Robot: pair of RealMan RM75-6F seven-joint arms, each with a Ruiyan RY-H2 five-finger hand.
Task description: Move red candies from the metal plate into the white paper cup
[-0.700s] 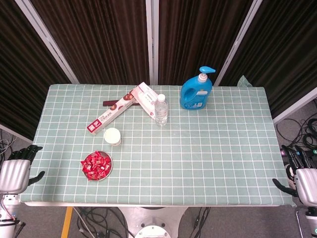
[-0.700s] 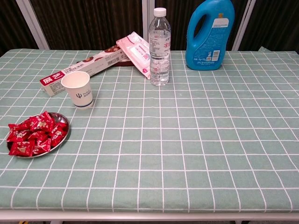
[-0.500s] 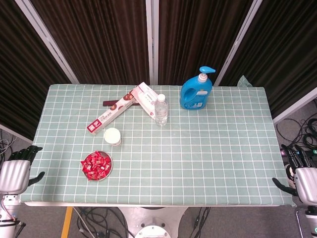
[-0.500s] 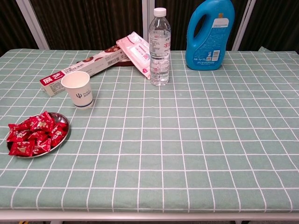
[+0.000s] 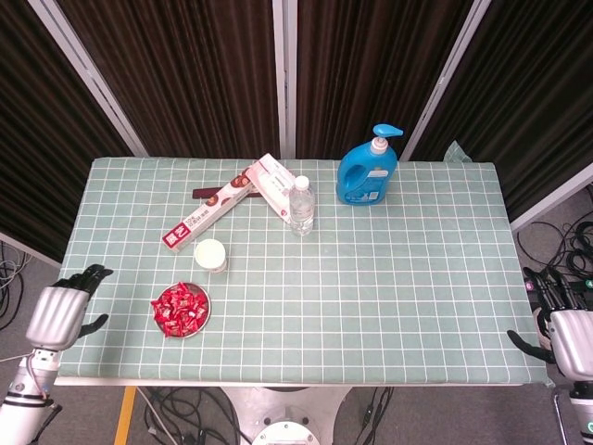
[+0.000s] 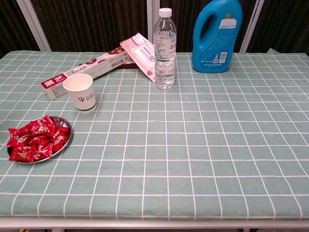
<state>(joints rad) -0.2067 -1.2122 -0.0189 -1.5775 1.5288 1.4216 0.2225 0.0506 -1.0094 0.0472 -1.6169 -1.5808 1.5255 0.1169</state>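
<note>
Head view: left hand [image 5: 63,311] at table's left edge, fingers apart, empty; right hand [image 5: 567,326] off right edge, also spread, empty. Red candies [image 5: 180,309] heaped on metal plate [image 5: 203,320], white paper cup [image 5: 210,254] just behind.

Chest view: no hands. Cup upright nr plate. Best pinch one top candy w/ left, lift clear, drop over cup mouth.

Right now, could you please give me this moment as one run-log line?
left hand: open, over table's left edge | right hand: open, off table | red candies: on metal plate | white paper cup: upright
</note>
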